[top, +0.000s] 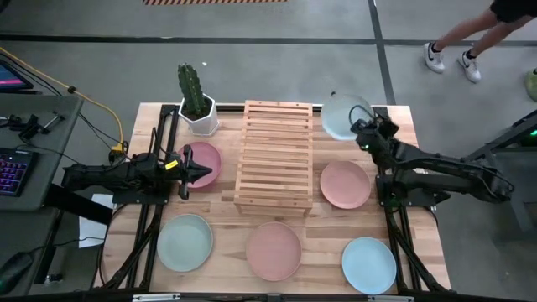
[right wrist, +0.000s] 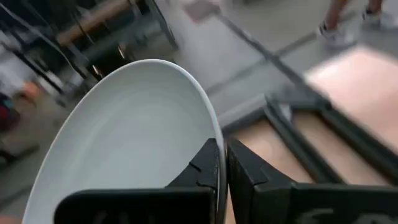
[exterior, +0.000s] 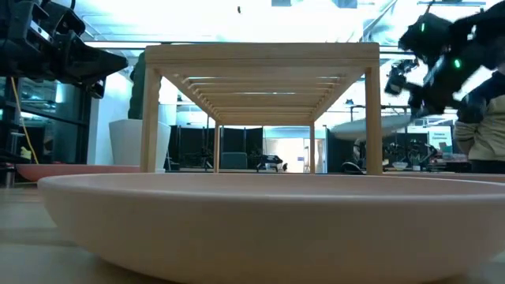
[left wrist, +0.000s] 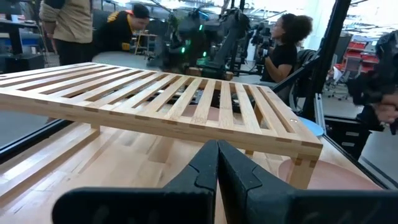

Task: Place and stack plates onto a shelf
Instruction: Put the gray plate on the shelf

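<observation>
The wooden slat shelf (top: pixel 275 155) stands mid-table on its legs. My right gripper (right wrist: pixel 221 163) is shut on a pale greenish plate (top: pixel 341 116), raised by the table's far right corner, right of the shelf. My left gripper (left wrist: pixel 217 163) is shut and holds nothing. It hovers above a pink plate (top: pixel 204 163) lying left of the shelf. Other plates lie flat on the table: pink (top: pixel 345 184), pink (top: pixel 273 250), pale green (top: pixel 185 242) and light blue (top: pixel 369 264). My right gripper pinches the pale plate by its rim (right wrist: pixel 211 127) between the two fingers, one on the inner face and one behind the rim. The plate is lifted clear of the table and reaches out beyond the fingertips (exterior: pixel 369 125).
A white hexagonal pot with a cactus (top: pixel 198 105) stands at the shelf's far left corner. The near pink plate (exterior: pixel 260 213) fills the front of the low view. People stand beyond the table in the left wrist view (left wrist: pixel 283 46), and a person's feet (top: pixel 453 59) show on the floor.
</observation>
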